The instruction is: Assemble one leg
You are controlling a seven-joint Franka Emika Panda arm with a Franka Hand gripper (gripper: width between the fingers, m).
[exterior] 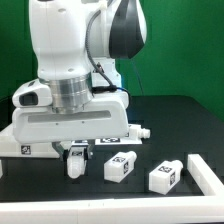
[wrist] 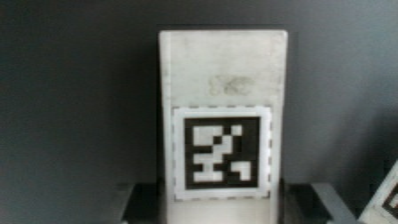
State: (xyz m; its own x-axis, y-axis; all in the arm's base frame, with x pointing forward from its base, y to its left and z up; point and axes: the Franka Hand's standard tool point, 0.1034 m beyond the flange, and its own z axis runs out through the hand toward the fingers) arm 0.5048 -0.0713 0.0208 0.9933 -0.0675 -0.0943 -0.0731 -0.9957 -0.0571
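A white table leg (wrist: 222, 90) with a black-and-white marker tag fills the middle of the wrist view. My gripper (wrist: 222, 206) straddles its near end, one dark finger (wrist: 143, 202) tight against each long side, and looks shut on it. In the exterior view the gripper (exterior: 77, 166) is down at the table, in front of the white square tabletop (exterior: 50, 128), with the leg (exterior: 78, 152) between its fingers. Whether the leg is lifted off the table cannot be told.
Two more white legs lie on the black table towards the exterior view's right (exterior: 121, 166) (exterior: 165, 175). Another white part (exterior: 205, 176) sits at the right edge. A small white piece (exterior: 141, 130) lies beside the tabletop.
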